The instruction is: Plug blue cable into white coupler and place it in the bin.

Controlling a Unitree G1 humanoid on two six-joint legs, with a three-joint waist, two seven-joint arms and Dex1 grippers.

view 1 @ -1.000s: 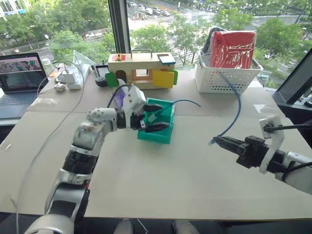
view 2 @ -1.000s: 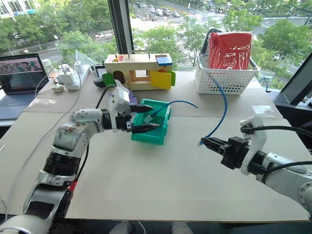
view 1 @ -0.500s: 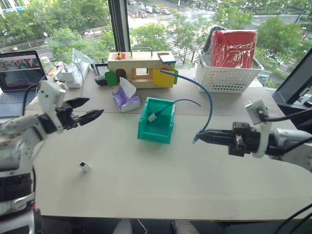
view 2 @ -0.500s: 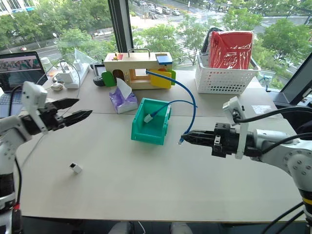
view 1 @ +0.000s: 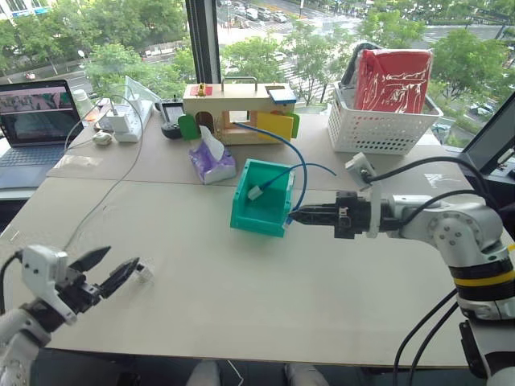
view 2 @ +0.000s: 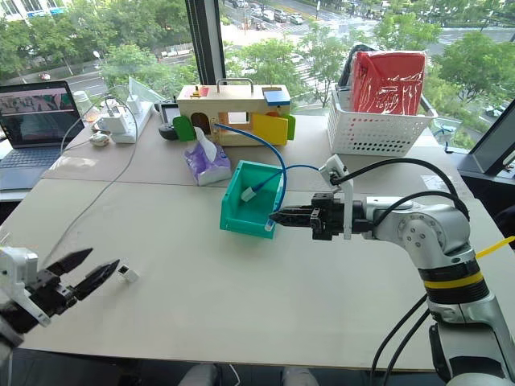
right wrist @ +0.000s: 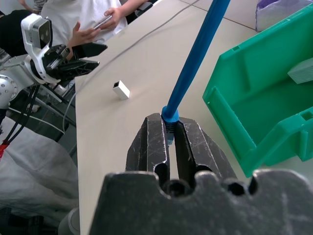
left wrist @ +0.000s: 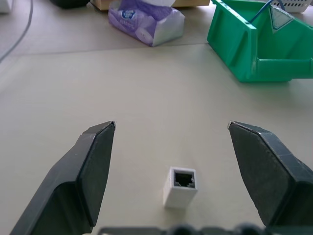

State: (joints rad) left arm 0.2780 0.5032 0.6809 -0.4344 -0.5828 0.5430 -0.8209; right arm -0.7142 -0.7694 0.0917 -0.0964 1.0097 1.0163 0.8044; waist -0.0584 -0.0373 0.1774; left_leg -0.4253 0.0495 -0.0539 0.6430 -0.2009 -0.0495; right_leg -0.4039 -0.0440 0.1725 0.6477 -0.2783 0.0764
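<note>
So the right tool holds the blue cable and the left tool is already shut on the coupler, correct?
Not quite. The left tool is open, and the coupler sits untouched on the table between its fingers, as the left wrist view shows. The right tool does hold the blue cable.

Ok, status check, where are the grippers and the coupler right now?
Left gripper open, jaws straddling white coupler on the table. Right gripper shut on blue cable, beside the bin. Nothing between them.

Left gripper (view 1: 113,270): low at the robot's near left, over the table edge, pointing roughly level and forward, black fingers (left wrist: 93,169) spread wide with nothing between the pads. Right arm: reaches in from the right, forearm level, pointing left. Right gripper (view 1: 294,215): fingers closed together.
</note>
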